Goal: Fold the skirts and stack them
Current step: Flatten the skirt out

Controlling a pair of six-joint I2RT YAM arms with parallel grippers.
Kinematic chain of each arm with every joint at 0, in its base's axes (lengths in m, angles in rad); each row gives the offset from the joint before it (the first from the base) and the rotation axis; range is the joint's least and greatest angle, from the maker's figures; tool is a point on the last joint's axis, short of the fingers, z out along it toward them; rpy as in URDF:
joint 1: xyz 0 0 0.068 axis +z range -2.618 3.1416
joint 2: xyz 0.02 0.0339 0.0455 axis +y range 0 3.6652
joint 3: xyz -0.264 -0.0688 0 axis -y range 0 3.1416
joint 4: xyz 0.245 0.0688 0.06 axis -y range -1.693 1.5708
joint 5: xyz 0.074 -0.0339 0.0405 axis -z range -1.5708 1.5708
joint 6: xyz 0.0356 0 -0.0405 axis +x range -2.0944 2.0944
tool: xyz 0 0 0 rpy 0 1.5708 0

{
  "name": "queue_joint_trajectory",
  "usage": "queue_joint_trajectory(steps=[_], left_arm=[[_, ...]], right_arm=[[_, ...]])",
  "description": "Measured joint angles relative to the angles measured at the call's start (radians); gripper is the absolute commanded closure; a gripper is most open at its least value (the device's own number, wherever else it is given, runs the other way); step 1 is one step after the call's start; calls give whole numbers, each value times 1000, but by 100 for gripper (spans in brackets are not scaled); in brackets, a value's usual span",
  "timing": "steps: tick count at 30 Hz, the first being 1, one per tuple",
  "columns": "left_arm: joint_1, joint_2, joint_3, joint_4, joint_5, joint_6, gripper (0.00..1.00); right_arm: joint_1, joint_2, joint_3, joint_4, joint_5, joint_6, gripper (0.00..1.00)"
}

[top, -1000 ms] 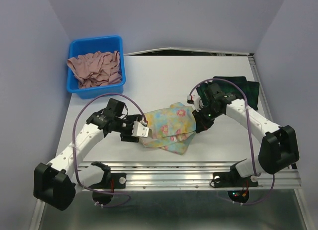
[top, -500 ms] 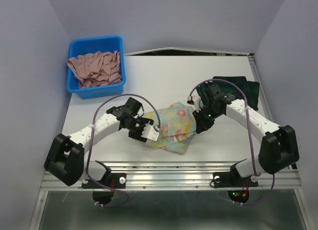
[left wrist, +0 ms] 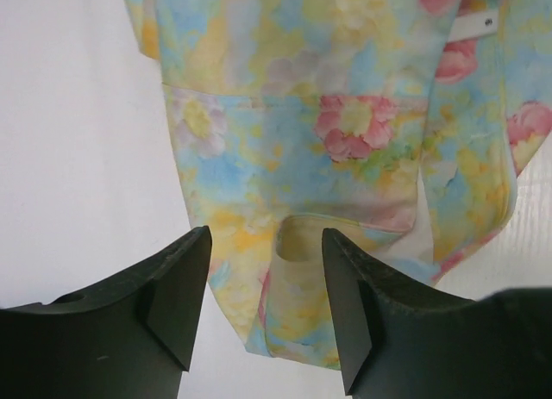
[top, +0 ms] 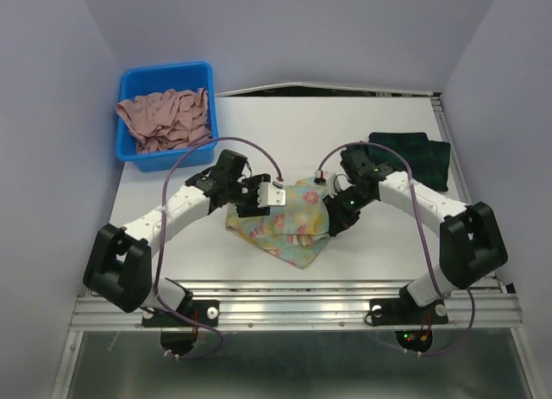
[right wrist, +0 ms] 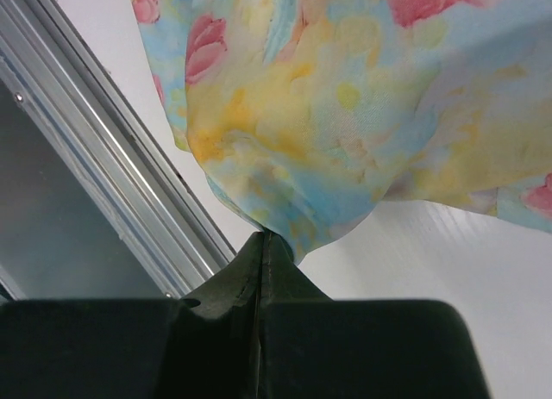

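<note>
The pale yellow floral skirt (top: 289,225) lies bunched in the middle of the table. My right gripper (top: 331,221) is shut on its right edge, and in the right wrist view the cloth (right wrist: 345,97) hangs from the pinched fingertips (right wrist: 263,237). My left gripper (top: 274,195) hovers open over the skirt's left part. In the left wrist view its jaws (left wrist: 266,244) stand apart on either side of a raised fold of the floral skirt (left wrist: 345,115). The dark plaid skirt (top: 414,152) lies folded at the back right.
A blue bin (top: 164,71) at the back left holds a heap of pink cloth (top: 164,121). The metal rail (top: 302,306) runs along the table's near edge, close under the right gripper (right wrist: 86,132). Grey walls close in both sides.
My left arm swung right and towards the back, over the floral skirt's left part, its jaws narrowing a little. My right gripper drew the skirt's edge leftwards, bunching the cloth.
</note>
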Motion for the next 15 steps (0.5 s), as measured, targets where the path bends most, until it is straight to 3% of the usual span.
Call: queue_joint_trajectory(steps=[4, 6, 10, 15], left_arm=[[85, -101, -3, -70, 35, -20, 32], [121, -229, -44, -126, 23, 3, 33], [110, -444, -126, -245, -2, 43, 39], [103, -491, -232, -345, -72, 62, 42]], right_arm=[[14, 46, 0, 41, -35, 40, 99], [30, 50, 0, 58, -43, 60, 99], [57, 56, 0, 84, -58, 80, 99], [66, 88, -1, 103, -64, 102, 99]])
